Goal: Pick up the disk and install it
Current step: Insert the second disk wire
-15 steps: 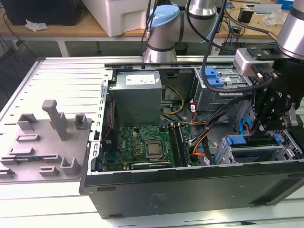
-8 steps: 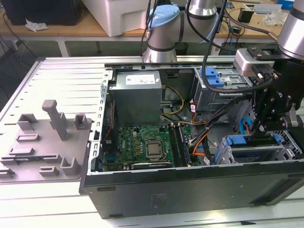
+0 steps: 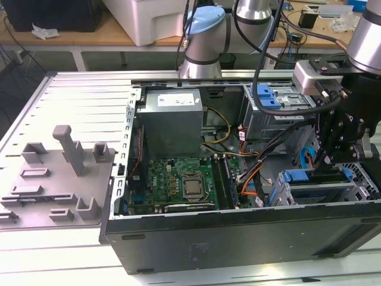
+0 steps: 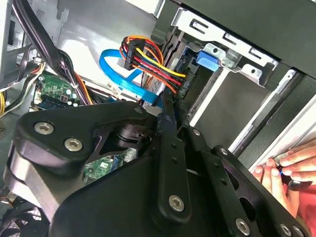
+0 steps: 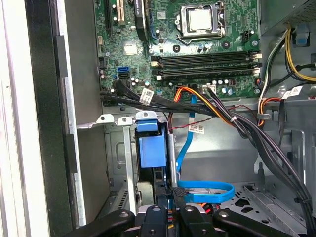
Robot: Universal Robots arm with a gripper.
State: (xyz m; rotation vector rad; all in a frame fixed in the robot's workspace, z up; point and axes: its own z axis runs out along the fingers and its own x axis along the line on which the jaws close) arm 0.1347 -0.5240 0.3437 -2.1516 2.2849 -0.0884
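Beneath the gripper (image 3: 328, 156), at the exterior view's right end of the open computer case (image 3: 238, 238), sits the drive cage (image 3: 315, 190), and the black fingers reach down to its top edge. Between them, in the first wrist view, the blue carrier of the disk (image 5: 151, 150) stands on edge in the cage's slot, with the gripper (image 5: 168, 219) just behind it; the fingers stand narrow, close against the carrier's end, though whether they actually clamp it I cannot tell. Beside the gripper a flat blue data cable (image 5: 207, 188) loops across the case floor, and a bundle of orange, red, yellow and black power wires (image 4: 148, 61) runs just ahead of the fingertips in the second wrist view. Beyond the cage lies the motherboard (image 5: 192, 44) with its bare processor in its socket (image 5: 200, 19). Well away from the gripper, outside the case wall, a person's fingers (image 4: 286, 168) rest on the table edge. Far to the exterior view's left stands a grey fixture tray (image 3: 56, 179)
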